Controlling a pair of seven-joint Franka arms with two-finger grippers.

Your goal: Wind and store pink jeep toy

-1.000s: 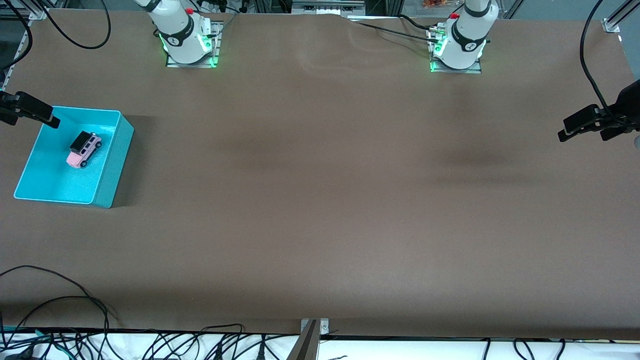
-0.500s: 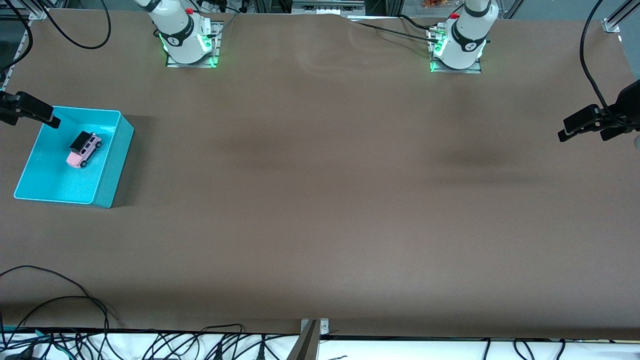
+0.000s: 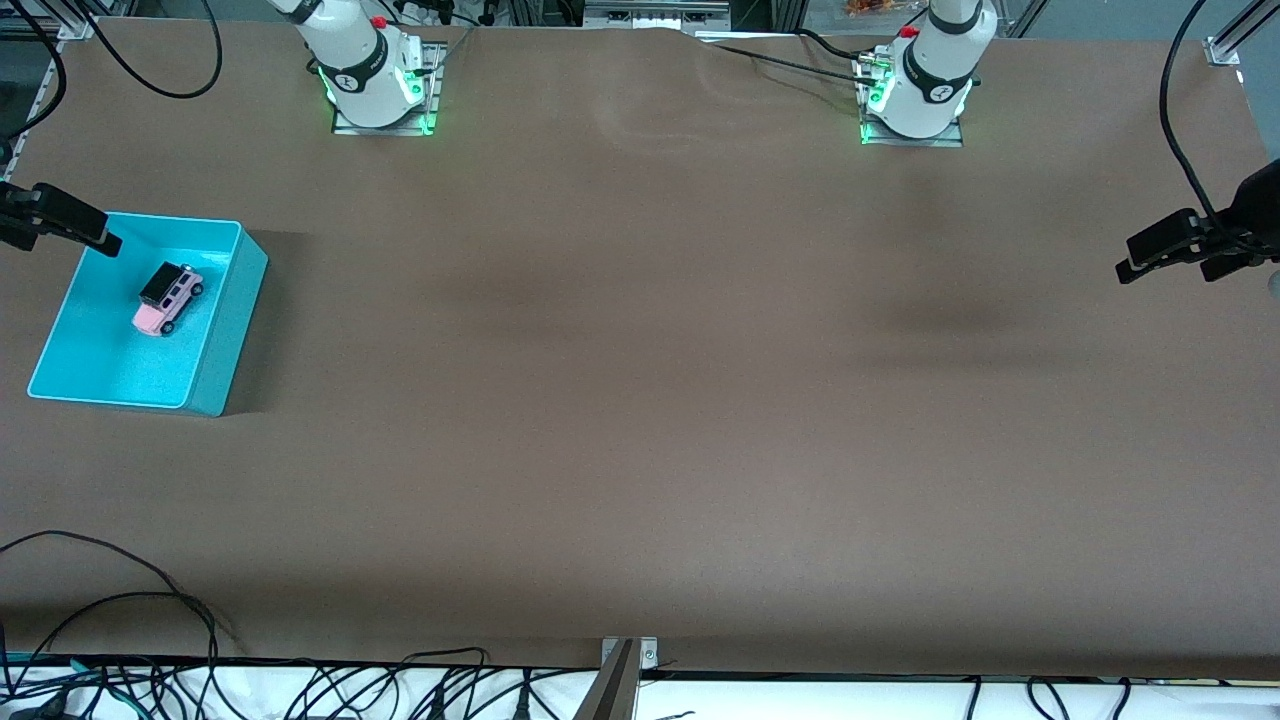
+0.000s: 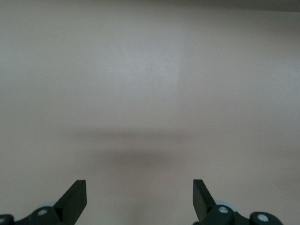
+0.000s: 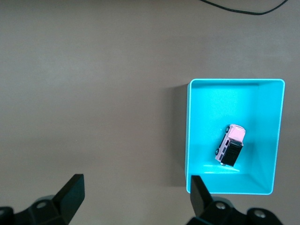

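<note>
The right wrist view looks straight down into the turquoise bin (image 5: 276, 136) and shows the pink jeep toy (image 5: 230, 145) on its wheels on the bin floor, apart from all four walls. The front view sets that bin (image 3: 225, 330) at the right arm's end of the desk (image 3: 640, 400), the jeep (image 3: 166, 298) lying in the part of it farther from the front camera. The right pincer (image 5: 136, 192) hangs released, high over bare desk beside the bin. The left wrist view shows only plain desk under the left pincer (image 4: 139, 197), also released, at the left arm's end. Cables (image 3: 100, 600) lie along the near edge.
</note>
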